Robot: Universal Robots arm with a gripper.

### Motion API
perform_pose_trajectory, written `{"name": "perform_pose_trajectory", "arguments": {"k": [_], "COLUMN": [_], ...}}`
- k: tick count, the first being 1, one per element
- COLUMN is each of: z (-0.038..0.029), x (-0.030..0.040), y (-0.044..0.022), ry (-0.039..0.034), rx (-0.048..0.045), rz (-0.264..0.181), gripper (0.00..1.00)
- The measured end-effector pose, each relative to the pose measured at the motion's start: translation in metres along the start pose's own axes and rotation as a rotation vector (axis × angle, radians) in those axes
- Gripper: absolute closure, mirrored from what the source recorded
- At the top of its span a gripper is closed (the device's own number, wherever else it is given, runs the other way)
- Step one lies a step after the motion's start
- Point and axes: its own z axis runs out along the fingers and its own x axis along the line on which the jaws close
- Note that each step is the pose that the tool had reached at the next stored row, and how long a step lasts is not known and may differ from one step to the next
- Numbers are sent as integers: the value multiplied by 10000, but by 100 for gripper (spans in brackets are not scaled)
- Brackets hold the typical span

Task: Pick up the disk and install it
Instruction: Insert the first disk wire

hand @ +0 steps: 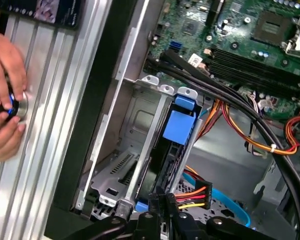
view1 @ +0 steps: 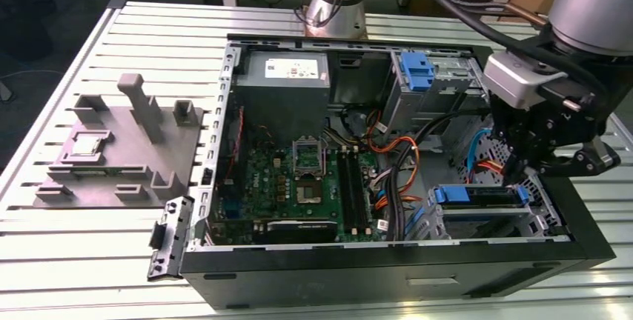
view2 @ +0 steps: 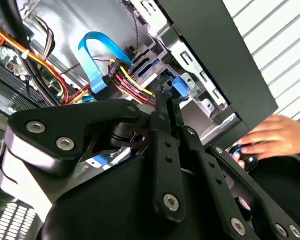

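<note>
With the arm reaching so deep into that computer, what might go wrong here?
Three things, judging by how it stands. The end effector sits right at the disk in its metal bay, so a slight tilt might jam the disk against the bay wall. Bundled coloured cables lie beside the end effector and might snag. A person's hand rests on the table just outside the case, near the arm.
</note>
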Motion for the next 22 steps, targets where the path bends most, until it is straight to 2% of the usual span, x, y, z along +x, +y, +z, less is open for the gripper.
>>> {"name": "perform_pose_trajectory", "arguments": {"k": [6, 10, 12, 16, 22], "z": [12, 22, 29, 53, 79], "x": [-2, -3, -5, -9, -11], "y": [1, 2, 2, 3, -1], "ry": [111, 167, 173, -7, -85], "rx": [-155, -236, -251, -224, -251], "rz": [1053, 1600, 1720, 1832, 2231], "gripper": [83, 83, 83, 83, 83]}}
